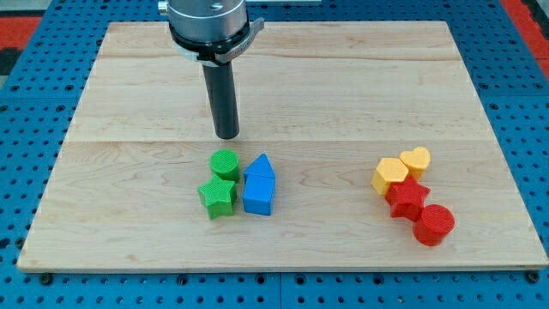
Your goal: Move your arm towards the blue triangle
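The blue triangle (261, 166) lies near the board's middle, touching a blue cube (258, 194) just below it. My tip (226, 135) is a short way above and to the left of the blue triangle, not touching it. A green cylinder (224, 163) sits directly below my tip, left of the triangle. A green star (217, 197) lies below the cylinder, beside the blue cube.
At the view's right lie a yellow hexagon (389, 175), a yellow heart (416, 160), a red star (407, 198) and a red cylinder (434, 225), clustered together. The wooden board (343, 86) rests on a blue pegboard.
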Robot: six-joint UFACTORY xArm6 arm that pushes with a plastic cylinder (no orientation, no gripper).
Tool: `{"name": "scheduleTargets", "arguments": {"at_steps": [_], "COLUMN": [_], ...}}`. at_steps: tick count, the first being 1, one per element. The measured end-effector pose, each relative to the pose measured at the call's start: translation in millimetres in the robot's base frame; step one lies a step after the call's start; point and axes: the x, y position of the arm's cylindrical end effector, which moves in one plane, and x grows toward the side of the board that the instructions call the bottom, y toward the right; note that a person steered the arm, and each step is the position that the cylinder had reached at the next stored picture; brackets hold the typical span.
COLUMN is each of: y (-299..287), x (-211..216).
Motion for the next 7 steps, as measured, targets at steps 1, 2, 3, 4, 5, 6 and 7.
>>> {"name": "scheduleTargets", "arguments": {"at_steps": [1,2,3,4,5,6,7], "y": [16.4,70.3,86.2,87.1,86.7,100.3,113.1], "x": [-4.8,-20.8,-20.4,-23.2,-16.6,5.2,26.7]}}
